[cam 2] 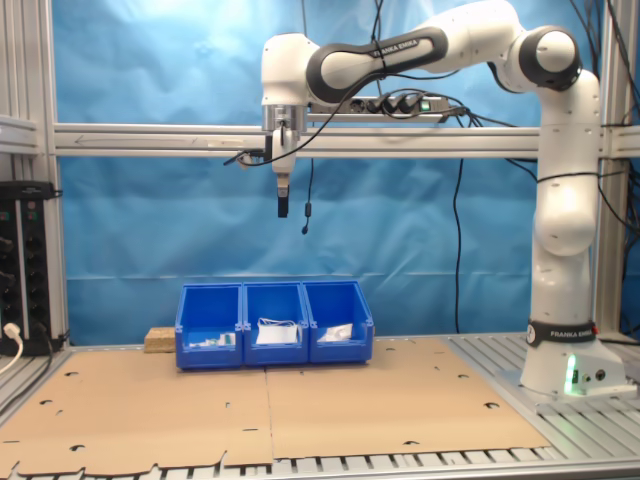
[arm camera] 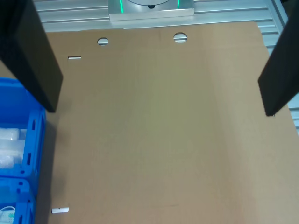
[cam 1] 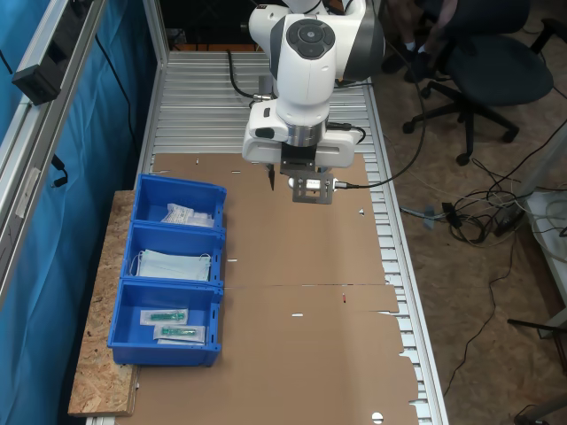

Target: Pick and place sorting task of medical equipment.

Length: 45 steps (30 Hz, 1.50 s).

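Observation:
My gripper (cam 2: pixel 283 205) hangs high above the brown cardboard sheet (cam 1: pixel 301 283), well clear of everything. In the wrist view the gripper (arm camera: pixel 159 107) is open, its dark fingers (arm camera: pixel 32 56) far apart with only bare cardboard between them. A few white sachets, the medical equipment (cam 1: pixel 188 214), lie in the end compartment of the blue bin row, nearest the robot base. In the second exterior view this medical equipment (cam 2: pixel 337 331) is in the compartment at the second exterior view's right. The gripper (cam 1: pixel 301 181) is off to the side of the bins, over open cardboard.
The blue three-compartment bin (cam 1: pixel 133 257) stands at the cardboard's edge beside a chipboard slab (cam 1: pixel 97 354). Its middle compartment holds pale blue masks (cam 1: pixel 174 264), the other end clear packets with green parts (cam 1: pixel 168 317). The robot base (cam 2: pixel 565 360) stands on the slatted metal table; office chairs (cam 1: pixel 483 62) are beyond.

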Each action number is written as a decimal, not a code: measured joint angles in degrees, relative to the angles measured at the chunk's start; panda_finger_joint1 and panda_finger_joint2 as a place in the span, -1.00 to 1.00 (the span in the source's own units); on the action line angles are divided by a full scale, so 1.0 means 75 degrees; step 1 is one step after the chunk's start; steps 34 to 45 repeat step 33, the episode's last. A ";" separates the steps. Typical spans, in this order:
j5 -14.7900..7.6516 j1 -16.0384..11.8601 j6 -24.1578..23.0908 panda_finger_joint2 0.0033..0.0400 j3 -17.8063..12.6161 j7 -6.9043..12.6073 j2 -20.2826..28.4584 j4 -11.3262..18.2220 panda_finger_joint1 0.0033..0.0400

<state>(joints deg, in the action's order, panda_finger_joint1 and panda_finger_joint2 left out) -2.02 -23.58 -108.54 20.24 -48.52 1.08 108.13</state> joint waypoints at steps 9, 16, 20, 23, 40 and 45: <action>-0.0003 0.0000 0.0051 1.00 0.0000 0.0000 0.0000 0.0000 1.00; -0.0003 0.0000 0.0091 1.00 0.0000 0.0000 0.0000 -0.0009 1.00; -0.0004 0.0000 0.0104 1.00 0.0000 0.0000 0.0000 -0.0038 1.00; -0.0004 0.0000 0.0112 1.00 0.0000 0.0000 0.0000 -0.0078 1.00; -0.0004 0.0000 0.0115 1.00 0.0000 0.0000 0.0001 -0.0120 1.00; -0.0004 0.0000 0.0115 1.00 0.0000 0.0000 0.0001 -0.0120 1.00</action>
